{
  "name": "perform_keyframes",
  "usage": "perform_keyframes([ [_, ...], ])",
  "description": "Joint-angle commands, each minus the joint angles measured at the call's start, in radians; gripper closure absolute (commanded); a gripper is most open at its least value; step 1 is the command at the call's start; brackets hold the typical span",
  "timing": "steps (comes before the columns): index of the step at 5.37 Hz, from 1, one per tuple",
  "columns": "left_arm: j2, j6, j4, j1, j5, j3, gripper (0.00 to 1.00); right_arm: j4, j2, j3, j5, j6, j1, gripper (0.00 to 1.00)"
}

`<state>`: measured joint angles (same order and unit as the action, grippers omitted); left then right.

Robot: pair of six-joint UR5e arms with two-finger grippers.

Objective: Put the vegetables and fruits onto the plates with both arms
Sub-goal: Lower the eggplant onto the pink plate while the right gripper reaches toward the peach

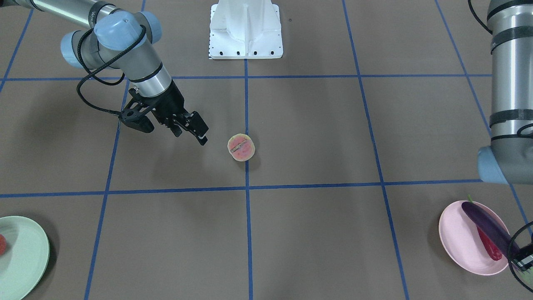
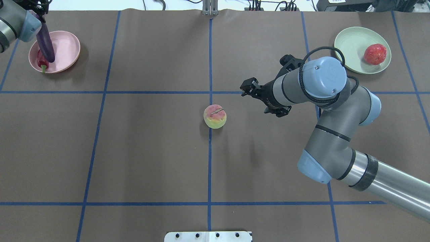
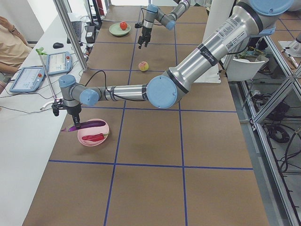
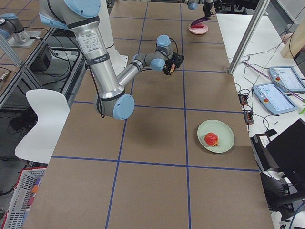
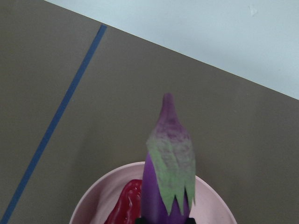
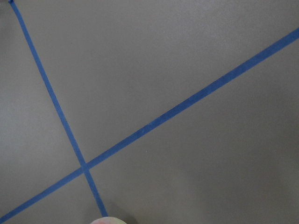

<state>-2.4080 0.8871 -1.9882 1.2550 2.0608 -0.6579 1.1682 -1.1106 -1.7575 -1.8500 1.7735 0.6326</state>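
Note:
The halved fruit, pink face up, sits mid-table on a blue line; it also shows in the overhead view. My right gripper hovers beside it, a short gap away, open and empty. The red-orange ball fruit lies on the mint green plate. My left gripper is shut on one end of the purple eggplant, which is held in the air above the pink plate. The red chili lies on that plate below the eggplant. In the left wrist view the eggplant's cap points away.
The white fixed base block stands at the robot's edge of the table. Blue tape lines cross the brown table. Tablets and a seated person are off the table's far side.

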Motion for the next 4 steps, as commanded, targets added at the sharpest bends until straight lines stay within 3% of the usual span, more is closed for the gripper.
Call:
perform_keyframes([
  [1,-0.003,0.016,-0.036,-0.04,-0.008,0.007,0.4,0.001,-0.011,0.0,0.002,-0.002,-0.005,0.0],
  [2,0.0,0.022,-0.07,-0.055,-0.011,0.017,0.11,0.001,-0.009,-0.002,0.0,-0.003,-0.005,0.0],
  [3,0.004,0.023,-0.083,-0.055,-0.031,0.017,0.0,0.002,-0.009,-0.007,-0.003,-0.002,-0.002,0.0],
  [4,0.003,0.027,-0.083,-0.055,-0.03,0.014,0.0,0.002,-0.011,-0.007,0.003,0.0,-0.004,0.0],
])
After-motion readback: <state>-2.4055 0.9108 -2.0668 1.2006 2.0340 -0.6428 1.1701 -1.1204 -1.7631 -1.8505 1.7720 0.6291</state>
